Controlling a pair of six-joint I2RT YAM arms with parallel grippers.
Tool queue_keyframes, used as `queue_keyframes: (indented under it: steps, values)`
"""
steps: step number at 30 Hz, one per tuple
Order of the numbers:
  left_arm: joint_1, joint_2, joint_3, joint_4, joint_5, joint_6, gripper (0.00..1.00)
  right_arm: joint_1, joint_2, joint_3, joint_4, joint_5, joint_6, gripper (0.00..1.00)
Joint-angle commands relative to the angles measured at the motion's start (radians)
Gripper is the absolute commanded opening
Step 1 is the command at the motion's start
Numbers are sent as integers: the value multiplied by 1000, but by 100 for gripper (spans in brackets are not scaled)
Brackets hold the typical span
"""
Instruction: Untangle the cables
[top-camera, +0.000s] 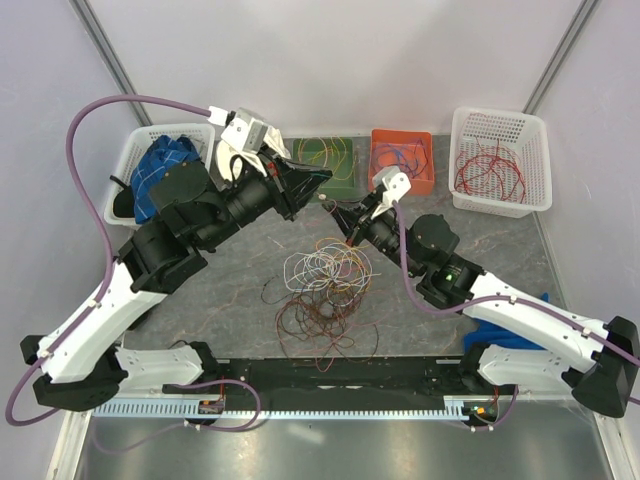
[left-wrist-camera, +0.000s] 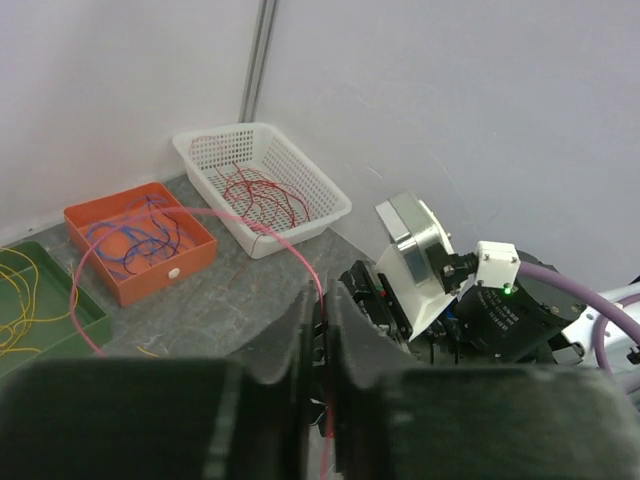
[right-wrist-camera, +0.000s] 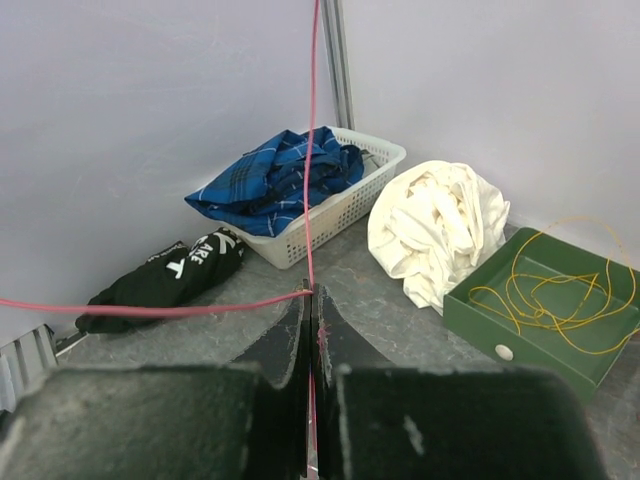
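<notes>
Left gripper (left-wrist-camera: 322, 302): jaws pinched almost together on pink strand (left-wrist-camera: 190, 213), which arcs away toward 10 o'clock in left wrist view.
Cables (top-camera: 322, 285): loose knot on table (top-camera: 240, 265), at 6 o'clock from both pinch points in top view.
Right gripper (right-wrist-camera: 312, 296): jaws closed tight on same strand, one run to 12 o'clock, other to 9.
Tips near each other, left at 12 o'clock of right. Right arm nearer knot.
Judgement: your next pull draws strand lengthwise, away from knot.
</notes>
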Motion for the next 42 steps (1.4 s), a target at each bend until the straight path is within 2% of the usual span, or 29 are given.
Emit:
queue_keyframes:
  steps: [1,2,4,5,7,10,14,19,23,26,29,33,42]
  values:
    - [2,-41,-33,49,-54,-39,30,-3,-47,4,20,60,7,0]
    - [2,-45,-55,47,-78,-42,49,-3,-50,16,-2,80,-9,0]
    - [2,-61,-82,49,-113,-56,67,-4,-53,57,-75,159,-21,0]
    - [2,-79,-113,50,-158,-59,87,-7,-55,71,-97,179,-27,0]
    - [2,-102,-147,53,-212,-82,99,-21,-53,110,-158,233,-33,0]
    - [2,-160,-222,55,-410,-149,100,-62,-40,163,-236,291,-27,0]
    - [4,-258,-360,52,-576,-217,100,-185,-12,243,-329,304,30,0]
    - [4,-361,-468,24,-683,-284,100,-350,37,321,-372,285,112,0]
    - [6,-392,-530,-13,-674,-332,100,-421,75,375,-404,313,145,0]
    - [4,-410,-595,-39,-603,-417,100,-495,141,450,-430,369,157,0]
    - [6,-432,-681,-44,-531,-499,100,-617,233,545,-471,376,229,0]
    - [6,-443,-750,-42,-493,-530,100,-775,362,602,-476,382,322,0]
    - [4,-504,-869,-51,-436,-580,100,-892,615,846,-477,479,275,0]
